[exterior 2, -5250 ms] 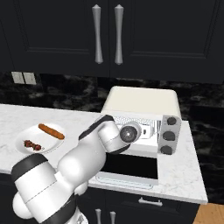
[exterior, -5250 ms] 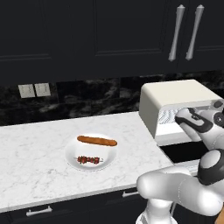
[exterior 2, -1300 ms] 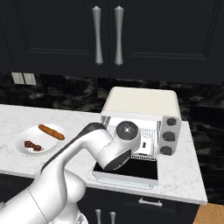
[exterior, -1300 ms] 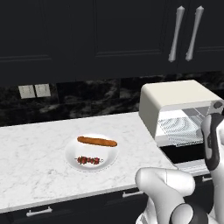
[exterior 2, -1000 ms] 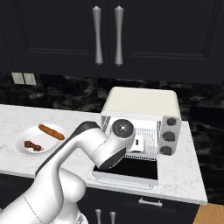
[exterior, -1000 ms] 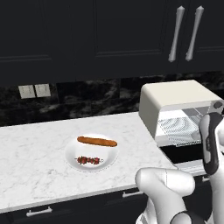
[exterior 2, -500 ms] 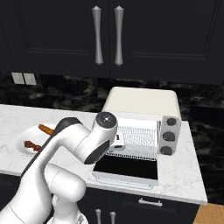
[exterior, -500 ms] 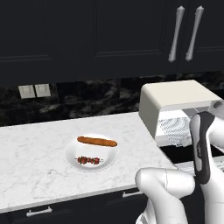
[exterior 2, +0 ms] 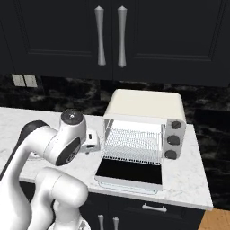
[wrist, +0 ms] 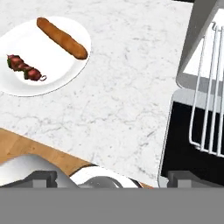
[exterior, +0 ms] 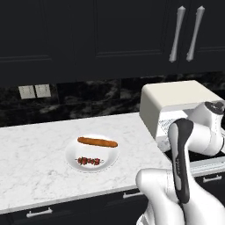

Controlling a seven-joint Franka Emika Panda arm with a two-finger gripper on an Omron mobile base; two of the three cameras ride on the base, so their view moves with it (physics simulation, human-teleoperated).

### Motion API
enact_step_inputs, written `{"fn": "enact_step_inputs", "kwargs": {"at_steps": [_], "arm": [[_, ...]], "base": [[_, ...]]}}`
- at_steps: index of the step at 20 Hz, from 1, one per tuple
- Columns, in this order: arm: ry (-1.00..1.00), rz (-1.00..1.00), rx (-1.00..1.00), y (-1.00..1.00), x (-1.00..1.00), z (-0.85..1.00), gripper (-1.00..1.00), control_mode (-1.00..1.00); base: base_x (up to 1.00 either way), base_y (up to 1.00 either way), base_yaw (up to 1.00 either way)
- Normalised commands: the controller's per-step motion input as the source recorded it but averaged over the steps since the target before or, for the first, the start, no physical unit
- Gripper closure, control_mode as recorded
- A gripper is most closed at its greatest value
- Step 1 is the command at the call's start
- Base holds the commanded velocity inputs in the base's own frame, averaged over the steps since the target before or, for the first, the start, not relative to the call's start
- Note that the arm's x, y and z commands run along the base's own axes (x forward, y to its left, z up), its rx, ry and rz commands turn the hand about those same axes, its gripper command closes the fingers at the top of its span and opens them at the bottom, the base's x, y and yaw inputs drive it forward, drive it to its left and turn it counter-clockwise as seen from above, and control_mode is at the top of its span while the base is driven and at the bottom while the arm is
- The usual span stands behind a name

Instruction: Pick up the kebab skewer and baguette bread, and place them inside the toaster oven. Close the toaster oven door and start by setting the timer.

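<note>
On a white plate on the marble counter lie the orange-brown baguette bread and, nearer the front, the kebab skewer. The hand view looks down on the baguette bread and the kebab skewer at its upper left. My gripper is open with nothing between its wide-apart tips, hovering over bare counter between the plate and the toaster oven. The toaster oven door lies folded down flat, baring the wire rack. Three dark knobs sit on its right side.
Dark upper cabinets with bar handles hang over the counter. A black stone backsplash carries two wall outlets. The counter's front edge runs below the plate. My white arm crosses the space left of the oven.
My arm has swung left, away from the toaster oven's opening toward the plate. The gripper stays open. The oven door stays down; plate and food have not moved.
</note>
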Motion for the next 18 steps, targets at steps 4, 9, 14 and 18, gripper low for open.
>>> {"fn": "enact_step_inputs", "kwargs": {"at_steps": [4,9,14,18], "arm": [[-0.03,0.0,-0.02,0.88,0.07,0.04,-1.0,-1.0],[0.0,0.03,-0.02,0.74,0.04,0.0,-1.0,-1.0],[0.0,0.1,-0.01,0.49,0.0,-0.01,-1.0,-1.0],[0.0,0.03,0.0,0.15,0.15,-0.01,-1.0,-1.0]], "base": [[0.0,0.0,0.0],[0.0,0.0,0.0],[0.0,0.0,0.0],[0.0,0.0,0.0]]}}
